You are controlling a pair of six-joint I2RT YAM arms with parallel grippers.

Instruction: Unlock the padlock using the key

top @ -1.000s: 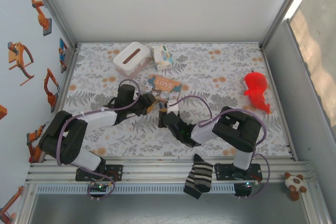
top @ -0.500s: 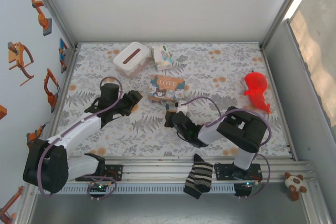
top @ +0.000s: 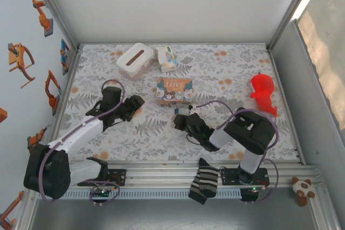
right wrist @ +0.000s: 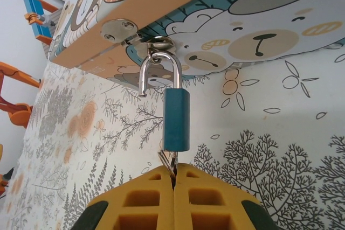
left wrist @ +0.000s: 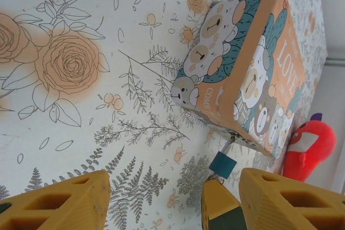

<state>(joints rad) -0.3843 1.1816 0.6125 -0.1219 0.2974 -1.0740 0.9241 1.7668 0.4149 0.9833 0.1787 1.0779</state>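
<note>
From above, the left gripper (top: pixel 135 102) sits over the floral table (top: pixel 108 133) to the left of the brown LOVE box (top: pixel 173 90), well apart from it, with its fingers spread and nothing between them. The right gripper (top: pixel 181 112) lies just at the near side of that box and points toward it. A white tissue box (top: pixel 135 60) and a small printed pack (top: pixel 167 57) stand near the far edge. A red toy (top: pixel 262 92) lies off to the right, and a striped sock (top: pixel 205 182) hangs over the front rail. In the left wrist view the yellow fingers (left wrist: pixel 59 206) stand wide apart above bare table. Beyond them the padlock (left wrist: pixel 222 164) hangs as a small teal block at the box's near lower corner, with the right gripper's yellow tip just below it. In the right wrist view that gripper's two fingers press together on the key (right wrist: pixel 168 160), which enters the underside of the blue padlock body. The silver shackle (right wrist: pixel 156 74) stands open, one leg free, and its loop is hooked through the hasp ring (right wrist: pixel 159 44) on the box.
</note>
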